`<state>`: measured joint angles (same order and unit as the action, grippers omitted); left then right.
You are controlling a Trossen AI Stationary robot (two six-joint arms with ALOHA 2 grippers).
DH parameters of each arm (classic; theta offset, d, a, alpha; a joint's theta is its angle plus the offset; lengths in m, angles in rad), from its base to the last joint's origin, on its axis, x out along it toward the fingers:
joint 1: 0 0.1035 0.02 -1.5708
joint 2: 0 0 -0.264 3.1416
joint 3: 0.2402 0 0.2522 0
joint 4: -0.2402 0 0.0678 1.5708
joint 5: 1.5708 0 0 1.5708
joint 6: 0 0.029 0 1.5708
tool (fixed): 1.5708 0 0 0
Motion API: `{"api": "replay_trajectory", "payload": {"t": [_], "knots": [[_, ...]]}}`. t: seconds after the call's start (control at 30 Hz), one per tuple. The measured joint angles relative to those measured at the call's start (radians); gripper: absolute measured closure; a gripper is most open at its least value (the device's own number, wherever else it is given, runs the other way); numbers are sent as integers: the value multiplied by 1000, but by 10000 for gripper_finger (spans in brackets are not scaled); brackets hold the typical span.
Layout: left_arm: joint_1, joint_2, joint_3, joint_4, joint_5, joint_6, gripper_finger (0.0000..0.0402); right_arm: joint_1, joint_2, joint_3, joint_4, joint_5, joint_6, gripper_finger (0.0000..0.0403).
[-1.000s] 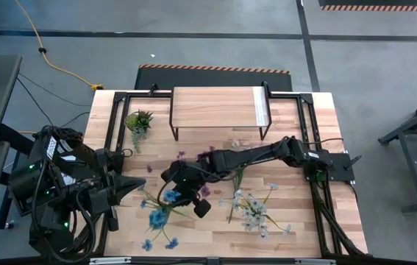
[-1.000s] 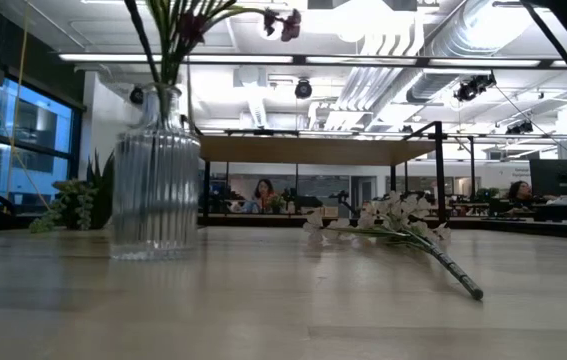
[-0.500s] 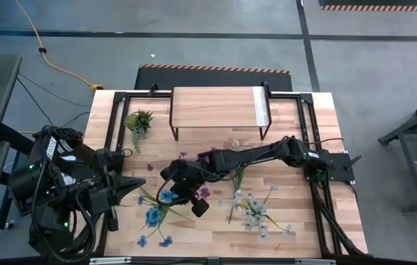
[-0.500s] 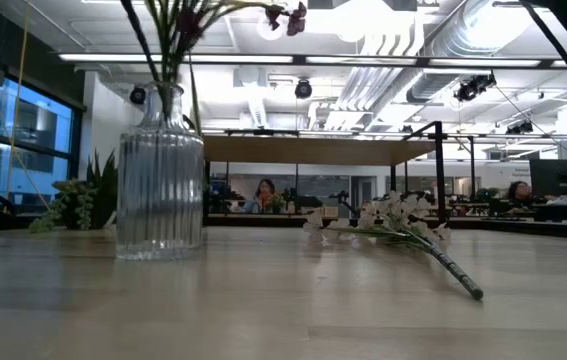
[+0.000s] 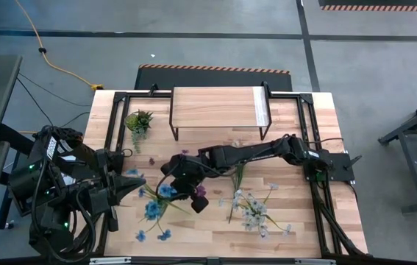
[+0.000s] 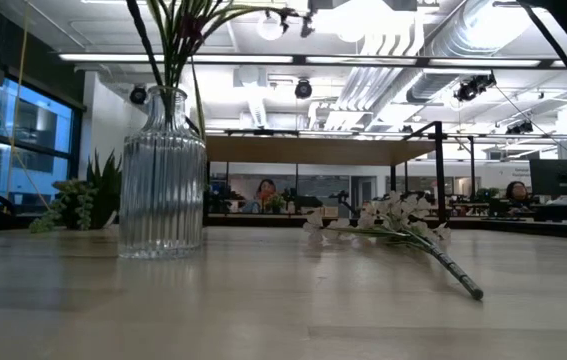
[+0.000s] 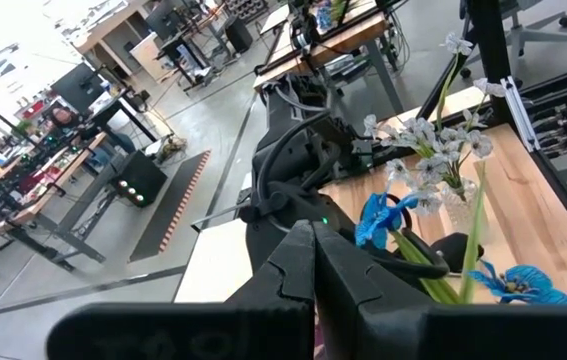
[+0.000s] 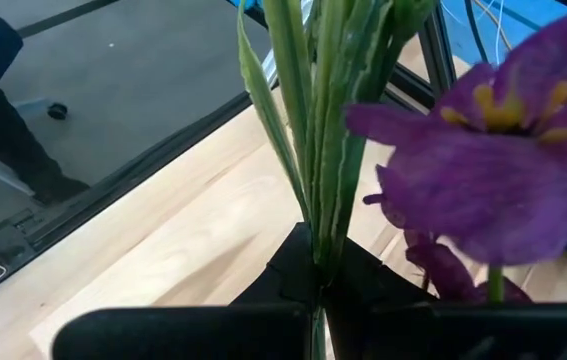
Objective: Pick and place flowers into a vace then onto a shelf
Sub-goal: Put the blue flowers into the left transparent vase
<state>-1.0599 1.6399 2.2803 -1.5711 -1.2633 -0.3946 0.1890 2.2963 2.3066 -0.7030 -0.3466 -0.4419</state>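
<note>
Flowers: purple spray (image 8: 483, 160) pinched by stems in right hand (image 5: 186, 188), over mid-surface, just beside left arm; stems (image 8: 323, 120) seen running straight down between clenched fingers in right wrist view. Glass vase (image 6: 163, 170) standing on surface (image 5: 296, 228), green stems (image 6: 168, 50) already sticking out of its neck in low view; whether purple spray's stem ends are inside the neck yet, cannot tell. Blue spray (image 5: 153, 210) standing upright near front-left of surface, partly under right arm. White-pink spray (image 5: 252, 210) upright in a glass vase front-right, well apart from the hand; another white spray (image 6: 393, 225) lying farther back, visible in low view, stem pointing toward camera. Left hand (image 5: 131, 184) clenched, nothing in it, parked at left edge of surface. Shelf (image 5: 215, 107) at back, top bare. Small potted plant (image 5: 138, 120) back-left, not part of task.

Handling, judged: sprays very light, thin wiry stems, likely springy and prone to rotate or slip in a pinch; blossoms soft, crush easily. Best grabbed on bare stem below blossoms, mid-length, so the lower end stays free to thread into narrow neck. Vase ribbed glass, heavier, fragile, slippery; top-heavy once loaded, risk of tipping if stems drag on rim. For shelf move, grip around vase body or neck, not flowers.
</note>
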Motion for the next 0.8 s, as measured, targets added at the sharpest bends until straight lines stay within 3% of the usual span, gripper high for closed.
{"api": "replay_trajectory", "payload": {"t": [0.8], "knots": [[0, 0, 0, 0, 14, 0, 364, -14, 0, 1, 28, -3, 83, 402]]}}
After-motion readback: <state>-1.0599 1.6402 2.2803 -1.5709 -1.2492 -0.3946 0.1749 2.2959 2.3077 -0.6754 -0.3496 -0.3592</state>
